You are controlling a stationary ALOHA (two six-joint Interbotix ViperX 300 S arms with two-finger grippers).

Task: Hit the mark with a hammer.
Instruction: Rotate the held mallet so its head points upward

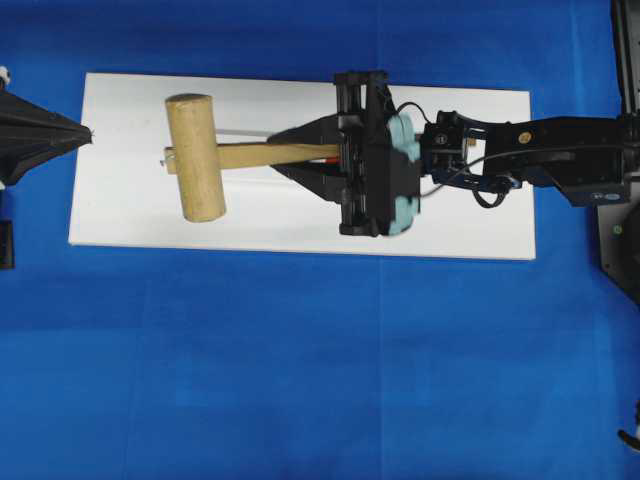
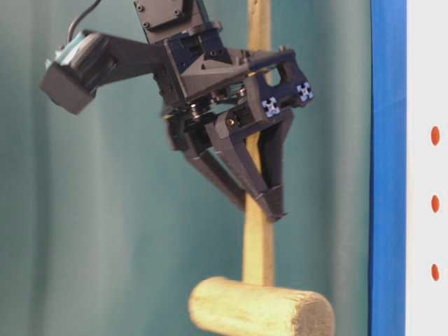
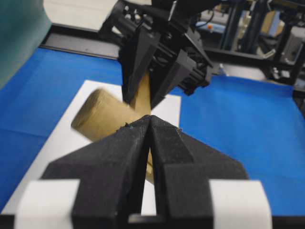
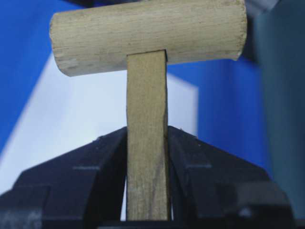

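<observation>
Hammer (image 1: 205,156): wooden mallet, light tan, unpainted. Head a thick cylinder with flat round end faces, grain running lengthwise, surface slightly rough and mottled. Handle long, slim, straight, flat-sided, a shade warmer in tone than the head, set through the middle of the head at a right angle, with a short stub showing on the far side of the head in the overhead view. Held above a white board (image 1: 120,215) lying on a blue cloth (image 1: 300,380); in the overhead view head over the left part of the board, handle pointing right. Seen at table level held roughly horizontal, clear of any surface in that view.

Right gripper (image 1: 335,153): black, fingers pinching the handle from both sides, partway along its length, well apart from the head. Contact on both flat faces plain in the right wrist view.

Left gripper (image 3: 150,125): black, jaws pressed together, tips touching, nothing between them. Sits at the left end of the board, pointing toward the mallet head, apart from it.

Three small red dots (image 2: 435,204) in a column on a white surface at the right edge of the table-level view.
</observation>
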